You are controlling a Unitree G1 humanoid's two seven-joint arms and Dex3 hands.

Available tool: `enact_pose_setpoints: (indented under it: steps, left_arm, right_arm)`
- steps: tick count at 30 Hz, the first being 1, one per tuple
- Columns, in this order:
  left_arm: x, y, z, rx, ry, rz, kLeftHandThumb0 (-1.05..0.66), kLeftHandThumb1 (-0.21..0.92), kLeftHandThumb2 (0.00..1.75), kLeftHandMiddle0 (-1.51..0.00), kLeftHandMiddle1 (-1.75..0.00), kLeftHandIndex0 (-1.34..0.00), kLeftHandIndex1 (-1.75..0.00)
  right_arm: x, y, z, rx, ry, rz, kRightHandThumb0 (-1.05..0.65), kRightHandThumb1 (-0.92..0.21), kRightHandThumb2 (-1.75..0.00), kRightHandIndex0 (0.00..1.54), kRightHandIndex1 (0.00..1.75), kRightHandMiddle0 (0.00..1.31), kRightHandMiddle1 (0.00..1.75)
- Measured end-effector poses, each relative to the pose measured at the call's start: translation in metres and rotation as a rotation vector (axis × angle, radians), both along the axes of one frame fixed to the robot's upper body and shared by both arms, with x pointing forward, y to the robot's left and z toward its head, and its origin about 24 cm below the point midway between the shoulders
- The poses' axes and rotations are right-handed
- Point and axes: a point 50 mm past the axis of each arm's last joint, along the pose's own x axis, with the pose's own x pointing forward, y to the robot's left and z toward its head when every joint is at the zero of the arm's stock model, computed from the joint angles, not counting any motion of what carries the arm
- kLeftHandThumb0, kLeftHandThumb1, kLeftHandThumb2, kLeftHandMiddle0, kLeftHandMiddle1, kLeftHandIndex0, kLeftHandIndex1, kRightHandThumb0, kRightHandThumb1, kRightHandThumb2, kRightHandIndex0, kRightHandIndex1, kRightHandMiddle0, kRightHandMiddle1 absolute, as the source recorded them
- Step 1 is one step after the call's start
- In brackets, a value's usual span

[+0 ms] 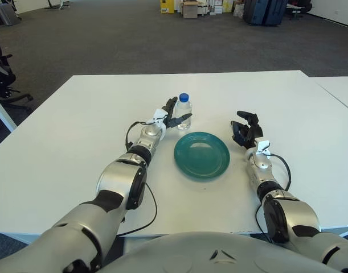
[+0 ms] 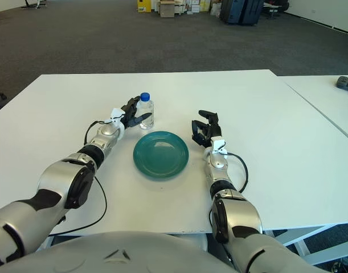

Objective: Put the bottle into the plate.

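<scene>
A small clear bottle (image 1: 185, 106) with a blue cap stands upright on the white table (image 1: 77, 131), just beyond the left rim of the empty teal plate (image 1: 201, 154). My left hand (image 1: 179, 112) reaches it from the left. Its fingers are still spread, with the upper fingers along the bottle's left side and the thumb across its lower front. My right hand (image 1: 244, 128) shows just right of the plate, palm toward it. Its fingers are loosely bent and hold nothing.
A second white table (image 1: 340, 86) adjoins on the right, with a dark device (image 2: 346, 82) on it. An office chair (image 1: 0, 74) stands off the table's left edge. Thin black cables loop beside both forearms.
</scene>
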Motion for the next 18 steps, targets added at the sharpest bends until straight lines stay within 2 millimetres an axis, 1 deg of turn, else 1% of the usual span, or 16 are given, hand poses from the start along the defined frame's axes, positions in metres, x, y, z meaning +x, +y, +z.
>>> enact_pose_setpoints:
  steps: [4,5,6,9,11,12,14,15,18]
  left_arm:
    - [0.001,-0.006,0.002,-0.024,0.016,0.01,-0.89,0.92,0.03,-0.29,-0.1,0.0,-0.73]
    - [0.001,-0.008,0.002,-0.028,0.019,0.014,-0.89,0.92,0.03,-0.3,-0.11,0.0,-0.76]
    - [0.001,-0.009,0.002,-0.033,0.023,0.018,-0.89,0.92,0.03,-0.31,-0.11,0.0,-0.77]
    - [0.001,-0.014,0.003,-0.038,0.037,0.033,-0.88,0.92,0.03,-0.35,-0.14,0.0,-0.85]
    - [0.001,-0.019,0.003,-0.039,0.049,0.042,-0.88,0.92,0.03,-0.36,-0.16,0.0,-0.88]
    - [0.001,-0.021,0.004,-0.04,0.052,0.045,-0.88,0.92,0.03,-0.35,-0.19,0.0,-0.9]
    - [0.001,-0.024,0.004,-0.039,0.06,0.046,-0.88,0.92,0.02,-0.24,-0.44,0.0,-0.98]
    - [0.001,-0.027,0.004,-0.039,0.066,0.044,-0.88,0.92,0.02,-0.2,-0.53,0.0,-1.0]
    - [0.001,-0.028,0.005,-0.032,0.073,0.052,-0.88,0.92,0.02,-0.15,-0.64,0.0,-1.05]
  right_arm:
    - [0.0,-0.002,0.0,0.02,-0.003,-0.01,-0.31,-0.68,-0.92,0.4,0.81,0.15,1.27]
    - [0.0,-0.002,0.0,0.023,-0.003,-0.01,-0.32,-0.76,-0.78,0.39,0.84,0.16,1.44]
    - [-0.001,-0.002,0.0,0.026,-0.004,-0.011,-0.33,-0.82,-0.68,0.39,0.87,0.17,1.55]
    - [-0.001,-0.003,0.0,0.04,-0.006,-0.016,-0.34,-0.89,-0.57,0.39,0.92,0.19,1.68]
    - [-0.002,-0.004,-0.001,0.051,-0.007,-0.022,-0.34,-0.9,-0.54,0.39,0.94,0.19,1.71]
    - [-0.002,-0.005,-0.001,0.055,-0.008,-0.026,-0.34,-0.91,-0.53,0.39,0.94,0.19,1.71]
    - [-0.002,-0.005,-0.001,0.062,-0.011,-0.025,-0.34,-0.92,-0.51,0.39,0.96,0.2,1.72]
    - [-0.002,-0.005,0.0,0.065,-0.013,-0.023,-0.34,-0.92,-0.51,0.39,0.97,0.2,1.72]
    - [-0.002,-0.005,-0.001,0.074,-0.015,-0.022,-0.34,-0.92,-0.5,0.39,0.97,0.21,1.72]
